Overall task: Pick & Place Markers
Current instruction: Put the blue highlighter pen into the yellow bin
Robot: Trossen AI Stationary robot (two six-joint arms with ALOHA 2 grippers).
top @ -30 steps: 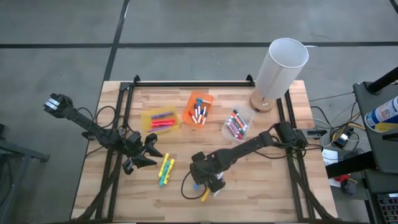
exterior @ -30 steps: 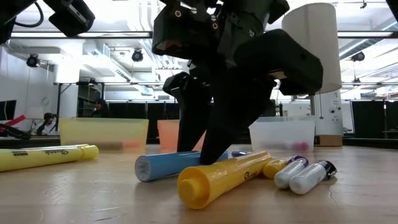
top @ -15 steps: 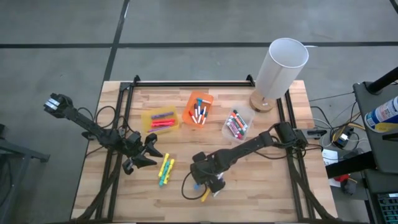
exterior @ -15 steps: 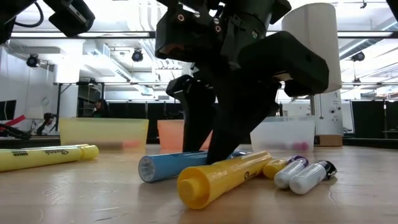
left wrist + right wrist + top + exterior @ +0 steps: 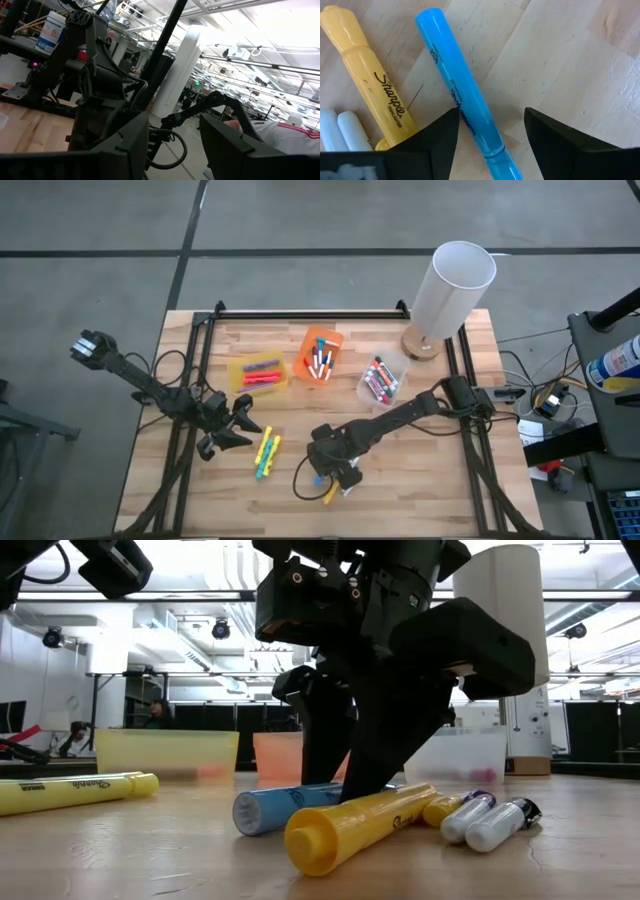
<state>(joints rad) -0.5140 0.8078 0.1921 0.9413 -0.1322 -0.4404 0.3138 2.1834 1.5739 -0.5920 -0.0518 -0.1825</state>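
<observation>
Overhead, table-level, two wrist cameras — all sharing the table (image 5: 430, 480).

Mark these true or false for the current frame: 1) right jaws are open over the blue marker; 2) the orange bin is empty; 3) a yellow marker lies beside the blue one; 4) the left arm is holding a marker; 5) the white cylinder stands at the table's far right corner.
1) True. The right gripper has its jaws open, straddling the blue marker, which lies flat on the table.
2) False. The orange bin holds several markers.
3) True. The yellow marker lies on the wood next to the blue one.
4) False. The left gripper is open with nothing in it, waiting at the table's left side.
5) True. The white cylinder stands there on a round wooden base.
</observation>
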